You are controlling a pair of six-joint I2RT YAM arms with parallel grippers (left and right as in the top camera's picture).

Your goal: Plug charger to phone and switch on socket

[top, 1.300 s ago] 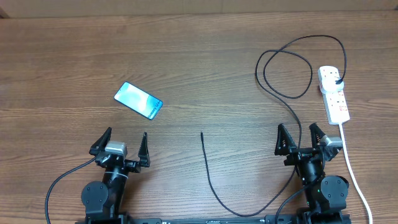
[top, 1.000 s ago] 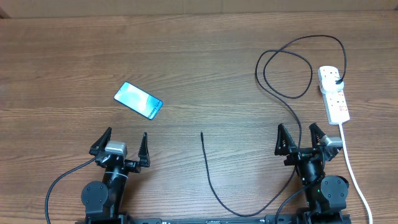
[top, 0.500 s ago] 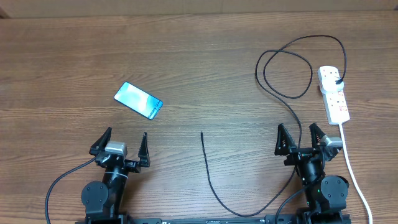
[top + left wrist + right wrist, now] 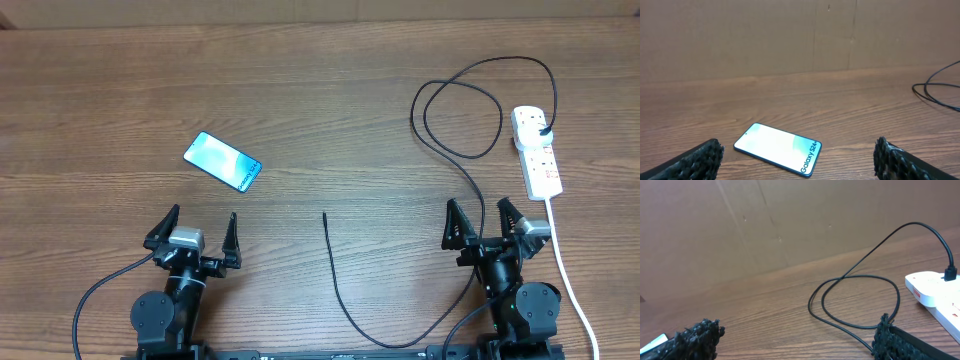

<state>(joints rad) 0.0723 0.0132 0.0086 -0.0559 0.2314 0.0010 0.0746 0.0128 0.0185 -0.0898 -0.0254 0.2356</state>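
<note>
The left gripper [image 4: 203, 218] is held up near the front edge of the table [image 4: 320, 70], jaws wide apart and holding nothing. Just beyond it the phone [image 4: 222, 161] lies flat at a slant, screen lit and facing up. Its port does not show in any view. Nothing is joined yet, so the step in hand is probably fetching the loose end of the charger [image 4: 340, 290]. Its connector tip [image 4: 325, 215] rests on bare wood between the two arms, well apart from the phone. A good grip would pinch the cable just behind that tip, leaving the connector sticking out so it can be lined up with the phone's short edge. The other arm could pin the phone so it does not slide. The right gripper [image 4: 477, 210] is also spread open and empty, and the cable passes beneath it, so lifting that arm carelessly could drag the loops. At the far right the socket [image 4: 537, 152] already carries the black plug [image 4: 543, 130]. Whether its switch is on I cannot tell.
</note>
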